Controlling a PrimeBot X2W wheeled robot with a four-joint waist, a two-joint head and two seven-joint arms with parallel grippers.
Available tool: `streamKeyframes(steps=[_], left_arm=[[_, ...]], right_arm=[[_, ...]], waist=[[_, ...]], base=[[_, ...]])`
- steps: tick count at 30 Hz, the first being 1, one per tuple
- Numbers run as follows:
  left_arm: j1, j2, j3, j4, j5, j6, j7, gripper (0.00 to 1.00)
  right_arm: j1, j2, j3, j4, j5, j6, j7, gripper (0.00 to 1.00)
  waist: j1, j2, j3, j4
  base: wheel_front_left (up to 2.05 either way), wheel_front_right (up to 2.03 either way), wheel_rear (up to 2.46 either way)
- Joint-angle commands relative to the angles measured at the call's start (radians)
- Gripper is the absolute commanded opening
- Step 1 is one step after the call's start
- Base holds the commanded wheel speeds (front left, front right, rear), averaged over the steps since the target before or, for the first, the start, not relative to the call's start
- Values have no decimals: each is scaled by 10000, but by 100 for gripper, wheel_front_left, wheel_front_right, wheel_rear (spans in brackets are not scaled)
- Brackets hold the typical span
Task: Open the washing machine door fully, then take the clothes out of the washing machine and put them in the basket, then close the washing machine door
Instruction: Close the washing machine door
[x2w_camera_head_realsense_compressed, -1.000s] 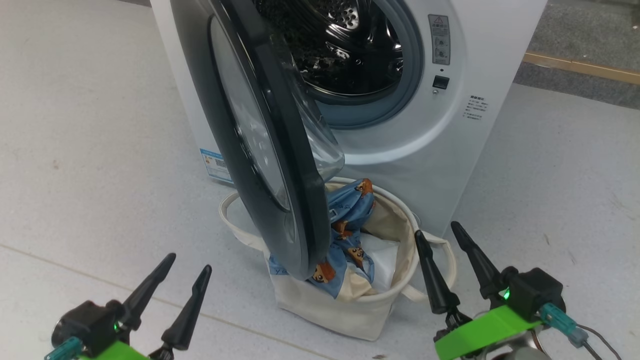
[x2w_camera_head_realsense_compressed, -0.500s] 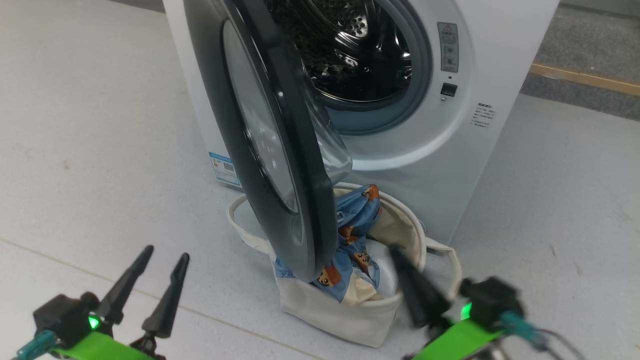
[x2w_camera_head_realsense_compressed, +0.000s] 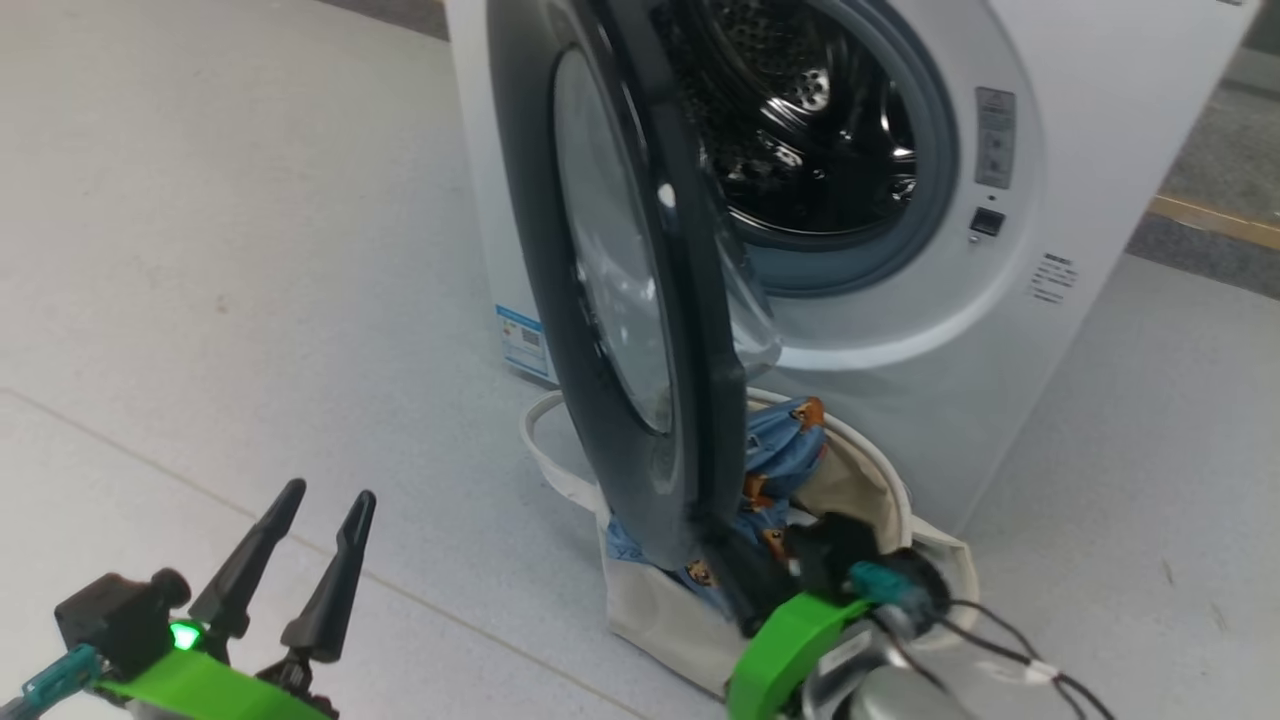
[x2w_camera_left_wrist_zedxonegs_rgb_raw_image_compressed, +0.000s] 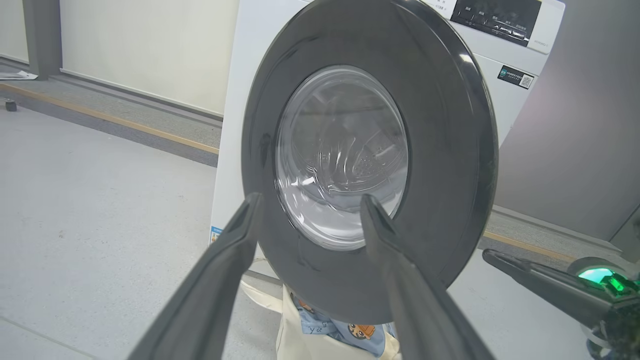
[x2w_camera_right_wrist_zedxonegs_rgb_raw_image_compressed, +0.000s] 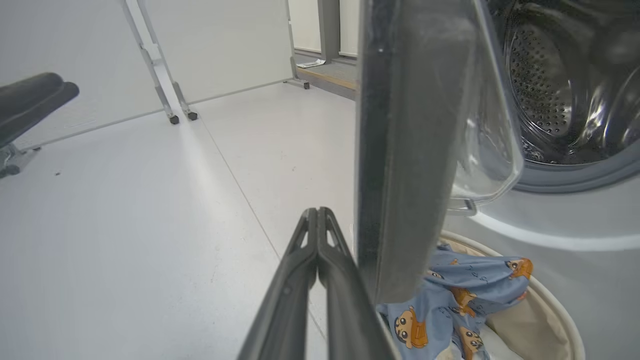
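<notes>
With the door (x2w_camera_head_realsense_compressed: 620, 300) open, the drum (x2w_camera_head_realsense_compressed: 800, 150) apparently empty and the clothes (x2w_camera_head_realsense_compressed: 785, 445) in the basket (x2w_camera_head_realsense_compressed: 895, 490) below it, I judge only the closing remains. My right gripper (x2w_camera_right_wrist_zedxonegs_rgb_raw_image_compressed: 318, 212), pressed together on nothing, sits just beside the door's edge; my left gripper (x2w_camera_head_realsense_compressed: 330, 490) hangs spread, empty.

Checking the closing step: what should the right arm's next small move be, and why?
Probably press the shut right gripper against the washing machine door on its outer rim to swing it shut. The clothes lie in the basket, the drum's visible part looks empty, and the fingers sit beside the door's lower edge; contact is unclear.
</notes>
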Motion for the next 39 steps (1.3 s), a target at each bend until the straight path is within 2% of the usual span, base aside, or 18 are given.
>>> streamKeyframes(steps=[1,6,12,17,21,25,29,39], left_arm=[[-729,297,388,-369,-65,-55,28,100],[-739,366,426,-436,-149,-38,79,100],[-815,395,446,-529,-202,-37,90,100],[-915,353,366,-554,-157,-34,74,100],[-910,344,375,-537,-170,-10,43,100],[-893,353,407,-497,-187,4,5,100],[-938,354,391,-455,-191,1,-20,100],[-938,425,389,-396,-277,1,-19,100]], right_arm=[[-462,172,-367,-75,-73,73,-267,0],[-579,176,-1372,373,-81,73,-838,0],[-832,177,-1550,761,182,73,-984,0],[-762,178,-914,626,204,73,-412,0],[-535,178,-301,-44,164,73,438,0],[-471,179,197,-948,474,73,623,0],[-730,179,390,-993,489,73,616,0],[-1279,179,-1094,648,437,73,-177,0]], waist=[[0,0,-33,254],[0,0,41,391],[0,0,307,439],[0,0,466,543],[0,0,530,604],[0,0,554,650],[0,0,527,706],[0,0,435,713]], base=[[0,0,0],[0,0,0],[0,0,0],[0,0,0],[0,0,0],[0,0,0],[0,0,0],[0,0,0]])
